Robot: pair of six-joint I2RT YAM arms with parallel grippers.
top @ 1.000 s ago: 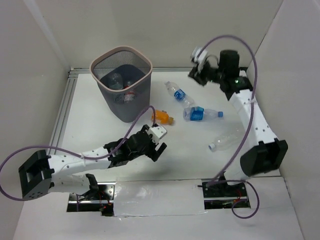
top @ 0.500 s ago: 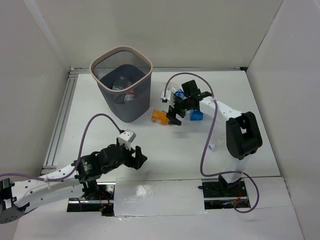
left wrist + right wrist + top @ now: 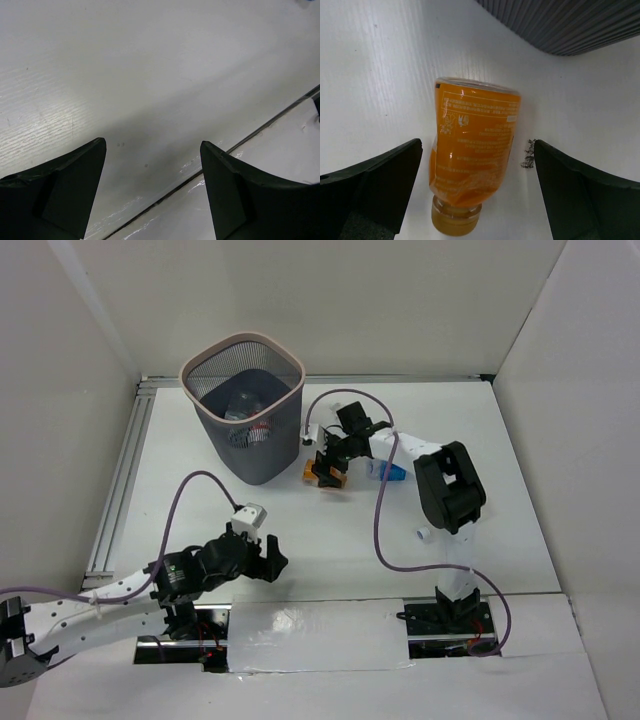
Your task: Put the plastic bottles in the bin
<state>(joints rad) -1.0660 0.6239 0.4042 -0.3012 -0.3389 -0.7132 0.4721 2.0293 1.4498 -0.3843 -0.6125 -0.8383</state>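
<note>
Plastic bottles (image 3: 392, 472) are lying partly loose on the desk (image 3: 200, 490) and partly down inside the bin (image 3: 242, 339).

Nearest the bases, the left gripper (image 3: 266, 558) is hovering low over the front of the desk with its fingers (image 3: 70, 195) spread wide and nothing between them. Its wrist view is showing only bare white surface and a thin dark seam (image 3: 250, 135) running across it.

A little farther out on the right, a clear bottle (image 3: 424, 534) is showing just its capped end; the rest is hiding behind the right arm's (image 3: 445, 490) dark elbow link.

Past the middle of the desk, the right gripper (image 3: 328, 472) is reaching leftward and straddling the orange bottle (image 3: 313, 472). In the right wrist view that bottle (image 3: 472, 160) is lying on its side, cap pointing back at the camera and base pointing at the bin wall (image 3: 560, 25). The right fingers (image 3: 380, 185) are standing wide apart, one on each side of it, with bare desk showing in both gaps, so they are not gripping it.

Just beside the gripper's wrist, a blue-labelled bottle (image 3: 392, 472) is lying on the desk, partly covered by the arm.

Farthest back on the left, the bin is standing upright, near the orange bottle, and through its mesh at least one clear bottle with a red-marked label (image 3: 245, 410) is resting on the bottom.
</note>
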